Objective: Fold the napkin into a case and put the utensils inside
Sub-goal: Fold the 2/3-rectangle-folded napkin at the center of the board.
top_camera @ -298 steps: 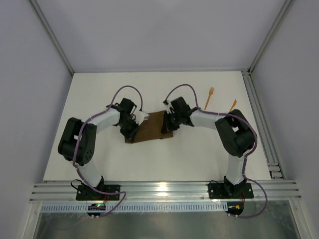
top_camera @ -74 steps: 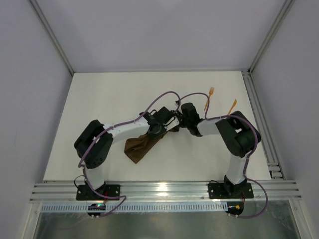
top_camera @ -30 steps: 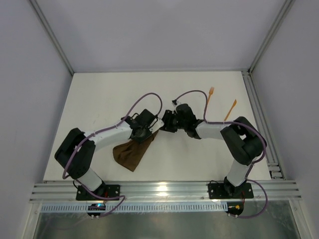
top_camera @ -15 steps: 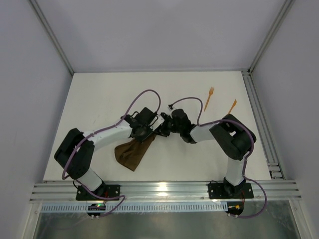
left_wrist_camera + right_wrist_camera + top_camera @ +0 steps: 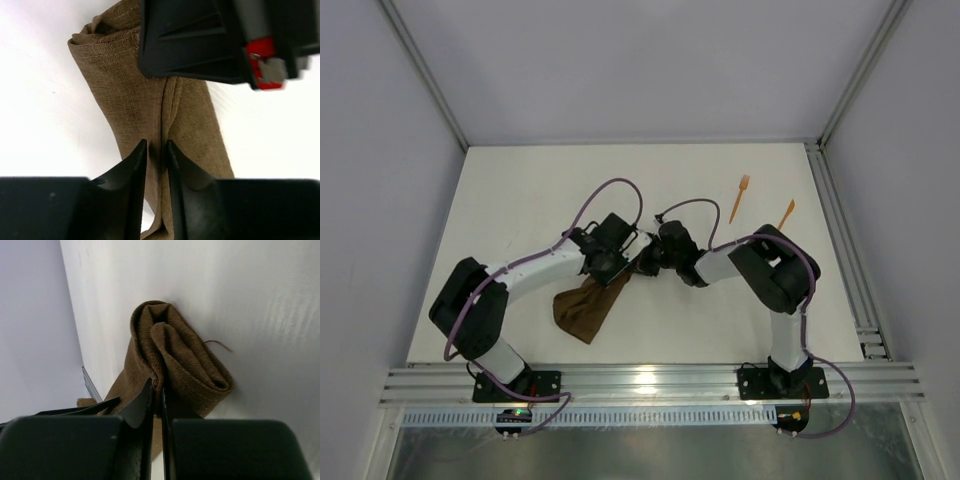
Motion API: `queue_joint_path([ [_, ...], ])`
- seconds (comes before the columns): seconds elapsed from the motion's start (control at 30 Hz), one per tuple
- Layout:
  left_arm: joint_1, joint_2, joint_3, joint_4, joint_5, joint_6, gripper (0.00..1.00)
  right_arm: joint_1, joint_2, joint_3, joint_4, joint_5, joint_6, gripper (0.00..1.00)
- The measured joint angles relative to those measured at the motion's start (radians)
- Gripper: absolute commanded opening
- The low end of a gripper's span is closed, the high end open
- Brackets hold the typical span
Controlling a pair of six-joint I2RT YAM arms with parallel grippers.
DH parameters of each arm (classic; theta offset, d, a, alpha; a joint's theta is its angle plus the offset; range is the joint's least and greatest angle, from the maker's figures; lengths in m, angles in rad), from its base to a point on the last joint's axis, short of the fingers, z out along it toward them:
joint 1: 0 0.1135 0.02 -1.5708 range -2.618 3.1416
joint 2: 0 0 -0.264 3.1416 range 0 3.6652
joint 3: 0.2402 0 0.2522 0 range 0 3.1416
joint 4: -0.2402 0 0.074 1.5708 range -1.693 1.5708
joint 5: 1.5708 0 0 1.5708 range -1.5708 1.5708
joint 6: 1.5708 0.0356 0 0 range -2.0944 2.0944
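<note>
Seen from its wrist camera, the left tool has its two dark fingers drawn close together, with a raised crease of the dark brown napkin caught between the tips. It looks pinched, though only lightly. The cloth runs forward from those fingertips as a narrow, wrinkled band lying on the white worktop. Just ahead of the left tool, nearly touching it, sits the black body of the right tool. Its fingers are closed on the edge of one layer, at the end where the napkin curls into a loose double roll. The first risk is at the pinches themselves. Each tool seems to hold only a thin layer, so a pull from either could drag that layer alone and let the folds underneath slide apart. The second risk is crowding: the two tools work so near each other that a small sideways move could knock them together or snag a cable. The cloth also looks bunched rather than flat, so it may not form a neat pocket. Farther off, well beyond the right tool, the orange fork and the pointed utensil lie apart on the worktop, not yet inside any case.
</note>
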Motion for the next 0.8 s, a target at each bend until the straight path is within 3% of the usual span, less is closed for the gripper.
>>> queue_joint_path([
  [0.17,0.0,0.0,0.059,-0.074,0.091,-0.011,0.34,-0.01,0.013,0.001,-0.021,0.0,-0.008,0.03],
  [0.53,-0.008,0.003,0.109,-0.308,0.402,0.053,0.32,-0.029,0.023,0.042,-0.052,-0.01,-0.055,0.03],
  [0.63,-0.011,-0.06,0.155,-0.359,0.396,0.093,0.28,-0.029,0.031,0.053,-0.061,-0.017,-0.067,0.03],
  [0.73,0.014,-0.172,0.192,-0.359,0.332,0.146,0.18,-0.029,0.039,0.06,-0.065,-0.023,-0.073,0.03],
  [0.8,0.096,-0.232,0.174,-0.327,0.293,0.187,0.15,-0.03,0.042,0.064,-0.073,-0.027,-0.077,0.03],
])
